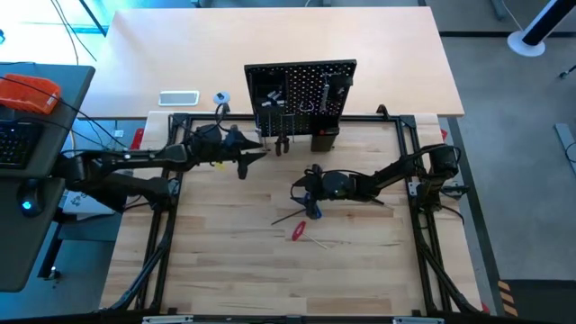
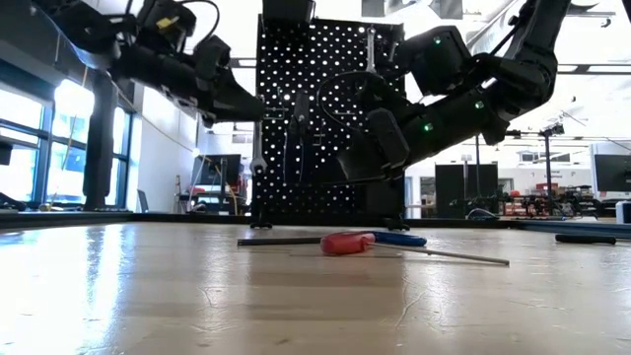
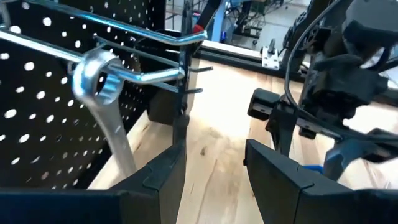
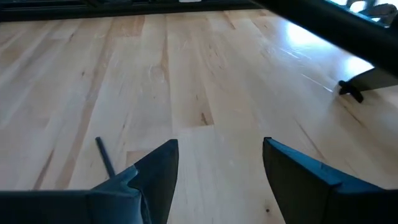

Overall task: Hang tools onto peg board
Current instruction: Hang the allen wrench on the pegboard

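Note:
The black peg board [image 1: 306, 90] stands upright at the table's far side. In the left wrist view a silver wrench [image 3: 115, 130] hangs by its ring end [image 3: 93, 78] from a metal hook [image 3: 143, 74] on the peg board [image 3: 37, 112]. My left gripper [image 1: 259, 155] [image 3: 214, 171] is open just in front of it, with the wrench shaft beside one finger. My right gripper [image 1: 300, 189] [image 4: 221, 158] hovers open over the table's middle. Below it lie the blue-handled tool and the red-handled T hex key. A thin dark rod [image 4: 104, 155] lies by one right finger.
More tools hang on the board's hooks, and a black bin [image 1: 324, 139] sits at its foot. Black frame rails [image 1: 409, 135] run along the table's sides. A phone-like slab [image 1: 178, 98] lies on the surface behind. Bare wood [image 1: 288, 279] stretches toward the near edge.

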You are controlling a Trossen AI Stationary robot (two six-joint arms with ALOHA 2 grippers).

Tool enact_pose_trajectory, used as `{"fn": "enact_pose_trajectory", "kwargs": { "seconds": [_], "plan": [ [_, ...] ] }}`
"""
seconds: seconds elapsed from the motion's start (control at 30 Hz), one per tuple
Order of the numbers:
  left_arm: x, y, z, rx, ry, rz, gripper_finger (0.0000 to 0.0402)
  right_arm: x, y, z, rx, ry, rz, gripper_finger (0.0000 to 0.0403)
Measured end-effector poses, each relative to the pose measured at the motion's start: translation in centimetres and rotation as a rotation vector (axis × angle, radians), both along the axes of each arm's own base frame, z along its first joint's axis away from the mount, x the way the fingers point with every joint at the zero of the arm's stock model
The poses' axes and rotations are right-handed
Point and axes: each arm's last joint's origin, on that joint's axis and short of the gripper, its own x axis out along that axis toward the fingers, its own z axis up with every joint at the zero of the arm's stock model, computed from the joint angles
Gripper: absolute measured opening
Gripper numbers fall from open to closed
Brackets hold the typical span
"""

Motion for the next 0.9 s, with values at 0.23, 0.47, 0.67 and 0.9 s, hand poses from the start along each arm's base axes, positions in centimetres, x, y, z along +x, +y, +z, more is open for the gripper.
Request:
{"fn": "enact_pose_trajectory", "kwargs": {
  "seconds": [0.23, 0.47, 0.67, 0.9],
  "plan": [
    [-1.1, -2.0, 1.1, 0.009, 0.038, -0.048, 0.0159, 0.0, 0.3, -0.1, 0.033, 0.006, 0.077, 0.0227],
    [-1.6, -4.2, 1.3, -0.006, 0.082, -0.106, 0.0159, -0.3, 0.8, -0.6, 0.113, 0.066, 0.183, 0.0227],
    [-1.3, -6.3, 1.3, -0.044, 0.089, -0.167, 0.0159, -0.8, 2.5, -1.4, 0.175, 0.165, 0.276, 0.0227],
    [-0.8, -9.5, 1.0, -0.066, 0.095, -0.233, 0.0159, -1.2, 5.6, -1.5, 0.166, 0.187, 0.385, 0.0227]
  ]
}}
